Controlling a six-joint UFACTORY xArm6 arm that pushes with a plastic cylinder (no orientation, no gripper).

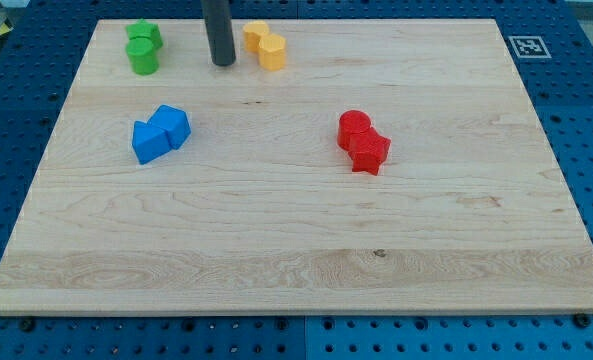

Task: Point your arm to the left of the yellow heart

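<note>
The counter (306, 240) is showing pale, light-grained wood with fine streaks and a small dark knot, its finish looking smooth and matt. Around it, a blue perforated surface (576, 120) is looking like painted metal or hard plastic with a dull sheen. The yellow blocks (263, 44), the green blocks (143, 47), the blue blocks (160, 133) and the red blocks (362, 142) are all appearing as smooth, solid-coloured plastic, faintly glossy. The rod ending in my tip (222, 63) is looking dark grey, smooth and matt.

Bright even light, sharp focus, faint soft shadows, no glare
</note>
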